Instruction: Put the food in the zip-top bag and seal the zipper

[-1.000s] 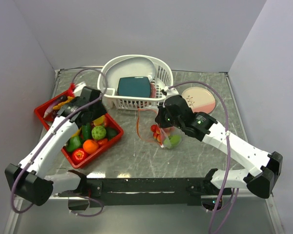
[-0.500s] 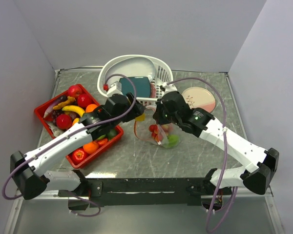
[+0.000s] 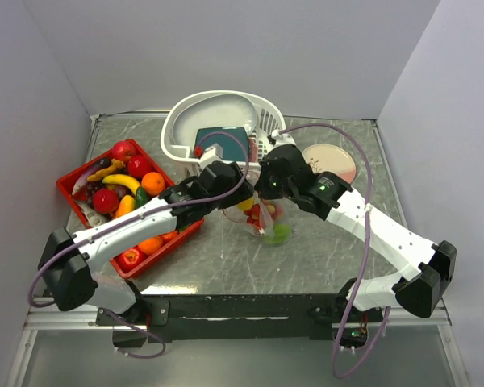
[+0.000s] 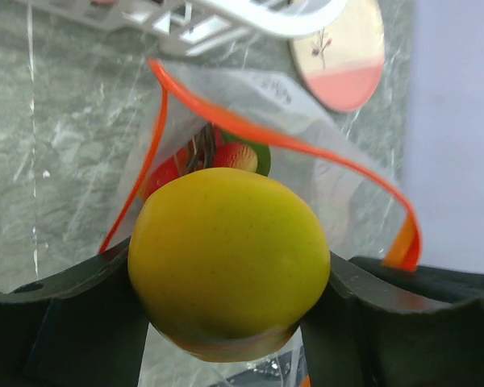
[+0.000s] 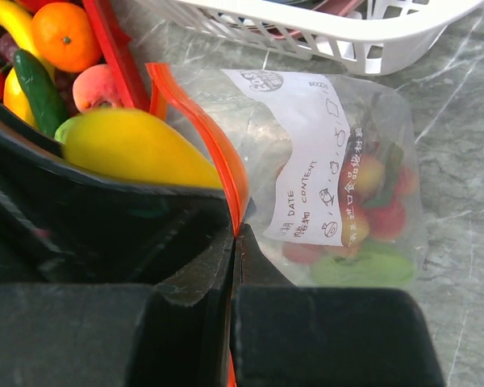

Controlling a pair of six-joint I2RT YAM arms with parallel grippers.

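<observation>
Fruit waits nearest to me in the red tray (image 3: 192, 228) along the desk's left edge: an orange (image 3: 151, 244) by its near corner, a banana (image 3: 121, 181) and red apples (image 3: 123, 150) farther back, so by my judgement most of the food is not yet bagged. Past that, around the middle of the desk, my left gripper (image 3: 238, 197) is clamped on the sides of a yellow lemon (image 4: 230, 258) and holds it right at the mouth of the zip-top bag (image 5: 387, 185), not yet let go. My right gripper (image 5: 232, 242) is pressed together on the bag's edge, pinching the orange-red zipper (image 4: 266, 135) so the mouth gapes toward the lemon. Several red and green pieces already sit in the bag's bottom. I reckon the job is partway: the lemon must drop in, the tray's pieces must follow, and the zipper is unsealed along its whole visible run. Beyond, at the far edge, stands the white basket (image 3: 177, 121), and toward the far right corner a pink plate (image 3: 339, 165).
</observation>
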